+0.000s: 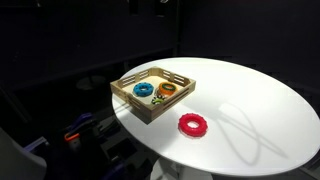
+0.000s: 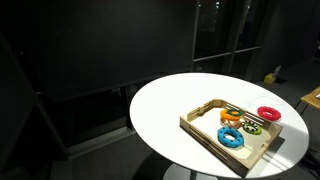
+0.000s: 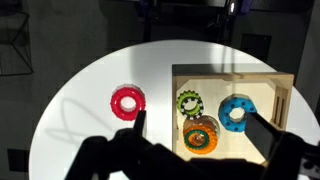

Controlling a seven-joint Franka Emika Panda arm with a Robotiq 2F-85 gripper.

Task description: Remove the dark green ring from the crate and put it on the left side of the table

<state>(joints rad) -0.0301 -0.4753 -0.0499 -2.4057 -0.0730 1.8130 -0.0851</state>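
Observation:
In the wrist view the crate (image 3: pixel 230 72) holds three ring groups. The dark green ring (image 3: pixel 189 137) lies on top of an orange ring (image 3: pixel 207 145) near the crate's front. A lime ring with black-and-white teeth (image 3: pixel 188 103) and a blue ring (image 3: pixel 238 113) lie beside it. My gripper (image 3: pixel 197 122) hangs above the crate, open and empty, with its fingers either side of the orange and green rings. A red ring (image 3: pixel 128 102) lies on the white table (image 3: pixel 90 90) outside the crate. The crate shows in both exterior views (image 1: pixel 150 112) (image 2: pixel 205 133); the gripper's fingers just show at the top edge of the first only.
The round table (image 1: pixel 250 100) (image 2: pixel 165 105) stands in a dark room. The crate sits near one table edge. The red ring (image 1: pixel 192 124) (image 2: pixel 268 114) lies just beside the crate. Dark clutter sits below the table edge (image 1: pixel 75 130).

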